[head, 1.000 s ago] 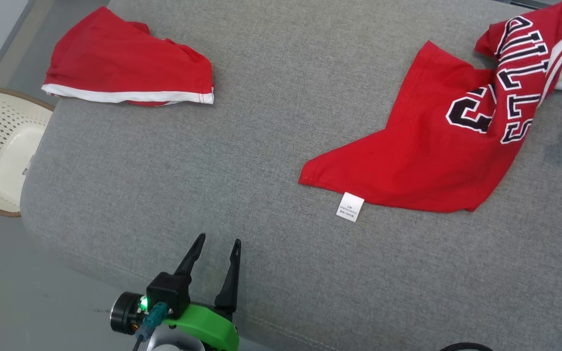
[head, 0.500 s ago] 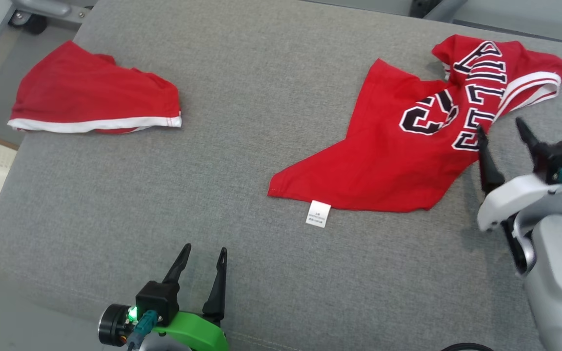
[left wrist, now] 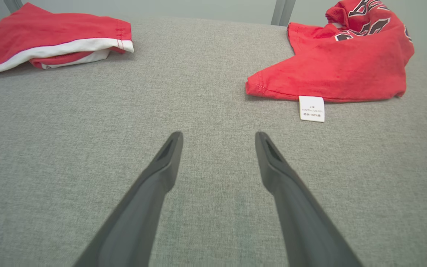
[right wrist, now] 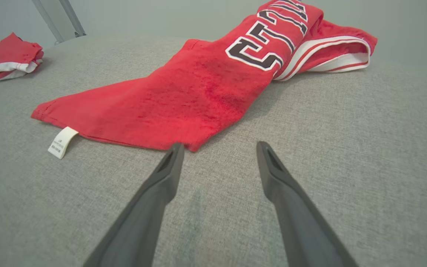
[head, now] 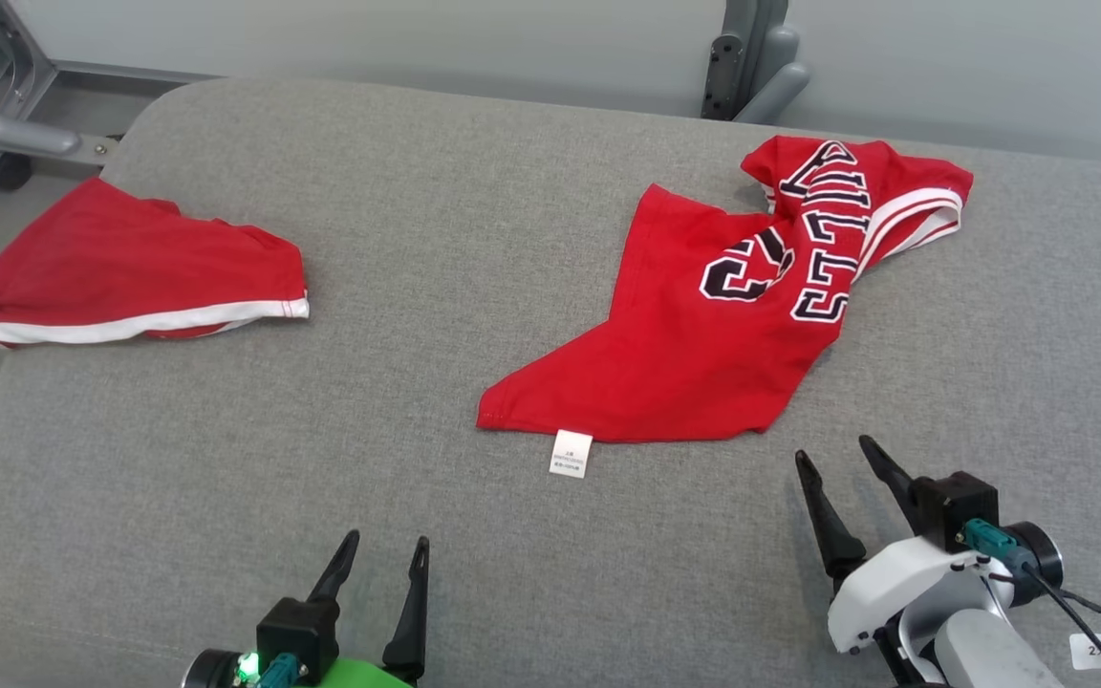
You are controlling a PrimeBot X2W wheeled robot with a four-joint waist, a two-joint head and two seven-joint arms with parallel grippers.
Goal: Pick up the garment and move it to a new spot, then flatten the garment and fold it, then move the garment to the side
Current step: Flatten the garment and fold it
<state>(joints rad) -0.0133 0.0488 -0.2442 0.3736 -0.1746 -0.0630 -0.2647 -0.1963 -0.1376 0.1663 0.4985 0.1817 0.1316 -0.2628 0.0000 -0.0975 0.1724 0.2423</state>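
The jersey (head: 732,334) lies rumpled right of centre on the cushion (head: 417,239). My left gripper (head: 386,538) and right gripper (head: 834,449) both gape wide, holding nothing. I'd pinch its near corners low, then spread them apart.

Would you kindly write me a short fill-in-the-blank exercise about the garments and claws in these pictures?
The crumpled red jersey with black lettering has a small ____ care label at its near hem.
The folded red garment with a white stripe lies on the robot's ____ side.
The left claw and the right claw both stand ____, holding nothing.
Both garments rest on a ____ fabric cushion.
Missing words: white; left; open; grey.
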